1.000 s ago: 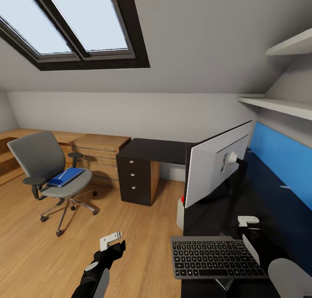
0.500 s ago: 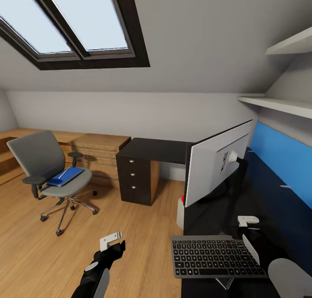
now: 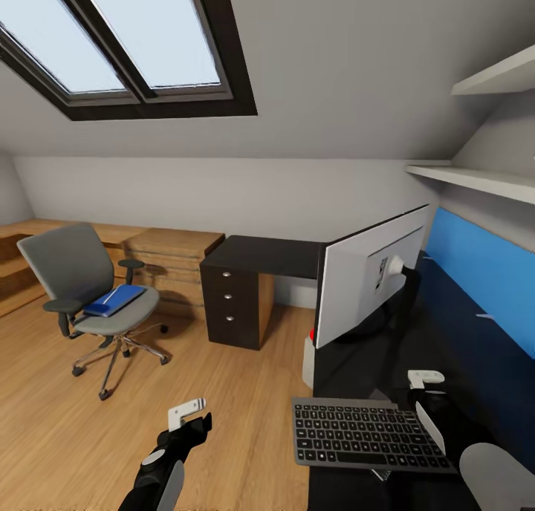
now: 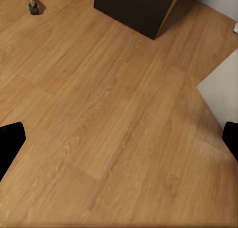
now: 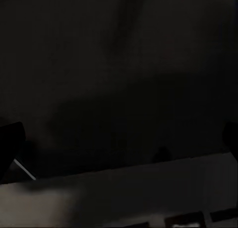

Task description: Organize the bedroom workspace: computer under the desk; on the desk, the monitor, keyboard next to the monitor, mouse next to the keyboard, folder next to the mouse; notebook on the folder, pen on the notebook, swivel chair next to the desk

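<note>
Folder (image 3: 113,301) is lying on your swivel chair (image 3: 82,284) on the wood floor (image 3: 44,414), well apart from your left end effector (image 3: 186,414), hanging wide open, empty; right end effector (image 3: 425,381) is hovering over the bench (image 3: 267,255), opening indiscernible.

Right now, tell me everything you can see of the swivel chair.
The swivel chair stands upright on the light wood floor, left of the black drawer unit and apart from it. It has a grey padded seat and back, black armrests and a chrome star base on dark castors. The blue folder lies flat on its seat with something thin and pale on top.
</note>
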Controlling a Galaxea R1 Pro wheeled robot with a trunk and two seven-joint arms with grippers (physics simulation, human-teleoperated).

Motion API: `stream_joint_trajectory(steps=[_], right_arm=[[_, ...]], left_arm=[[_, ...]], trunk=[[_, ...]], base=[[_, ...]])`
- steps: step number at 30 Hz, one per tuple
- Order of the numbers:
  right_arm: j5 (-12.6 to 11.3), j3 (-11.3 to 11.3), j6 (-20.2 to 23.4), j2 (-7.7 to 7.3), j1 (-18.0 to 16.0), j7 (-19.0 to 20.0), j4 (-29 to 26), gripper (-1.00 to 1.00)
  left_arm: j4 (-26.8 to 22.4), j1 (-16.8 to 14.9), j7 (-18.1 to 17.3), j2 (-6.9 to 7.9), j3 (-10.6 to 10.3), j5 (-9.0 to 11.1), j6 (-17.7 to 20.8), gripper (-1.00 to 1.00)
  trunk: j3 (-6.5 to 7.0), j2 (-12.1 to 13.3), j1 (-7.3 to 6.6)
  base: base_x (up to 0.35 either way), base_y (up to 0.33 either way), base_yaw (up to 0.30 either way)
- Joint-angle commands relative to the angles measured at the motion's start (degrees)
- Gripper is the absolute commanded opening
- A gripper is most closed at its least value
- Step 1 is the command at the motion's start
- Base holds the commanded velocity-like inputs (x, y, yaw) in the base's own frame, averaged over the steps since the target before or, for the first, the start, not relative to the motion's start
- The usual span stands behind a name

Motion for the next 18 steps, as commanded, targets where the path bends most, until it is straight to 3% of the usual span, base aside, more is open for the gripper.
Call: stream_joint_trajectory(steps=[1, 6, 18], right_arm=[[-0.1, 0.0, 0.3, 0.0, 0.0, -0.2, -0.1, 1.0], [-0.1, 0.0, 0.2, 0.03, 0.0, -0.2, -0.1, 1.0], [0.0, 0.0, 0.2, 0.01, 0.0, -0.3, -0.1, 1.0]], left_arm=[[-0.1, 0.0, 0.2, -0.02, 0.0, 0.6, 0.2, 1.0], [-0.1, 0.0, 0.2, 0.05, 0.1, 0.6, 0.2, 1.0], [-0.1, 0.0, 0.2, 0.19, 0.1, 0.7, 0.3, 1.0]], trunk=[[-0.07, 0.0, -0.01], [-0.07, 0.0, -0.01], [-0.07, 0.0, -0.01]], base=[[-0.057, 0.0, 0.0], [-0.021, 0.0, 0.0], [-0.16, 0.0, 0.0]])
